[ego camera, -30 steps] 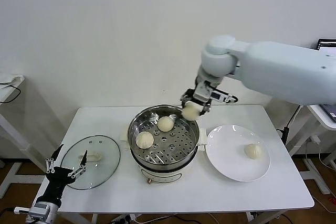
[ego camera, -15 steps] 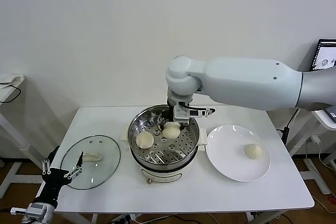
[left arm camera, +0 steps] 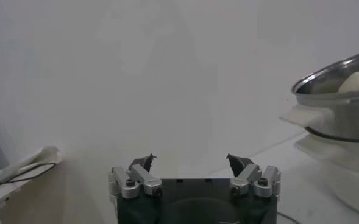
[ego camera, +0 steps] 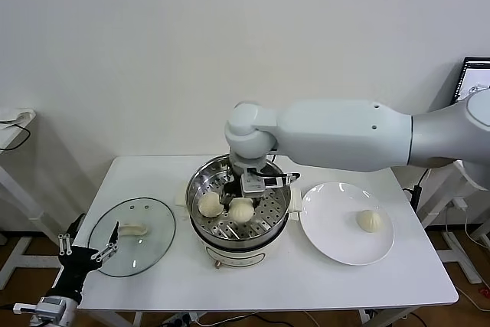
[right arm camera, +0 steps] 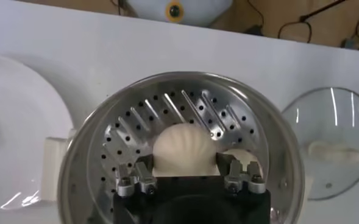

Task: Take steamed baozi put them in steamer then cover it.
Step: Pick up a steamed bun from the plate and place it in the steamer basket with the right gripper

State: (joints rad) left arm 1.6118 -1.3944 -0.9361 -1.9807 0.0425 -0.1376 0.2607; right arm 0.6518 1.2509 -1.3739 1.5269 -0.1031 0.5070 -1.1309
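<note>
I hold a baozi (right arm camera: 182,150) clamped in my right gripper (ego camera: 242,198), low inside the steamer (ego camera: 200,181); next I release it. Left gripper (left arm camera: 193,163) waits, spread wide.

Bright, even indoor light from overhead; soft short shadows under the shiny round stainless-steel steamer pot (ego camera: 239,203) and the flat white plate (ego camera: 346,223). Glare streaks on the round clear glass lid (right arm camera: 331,143) (esp. in the right wrist view). Left wrist view is hazy, washed-out, w/ the background wall soft. Head view is sharp.
</note>
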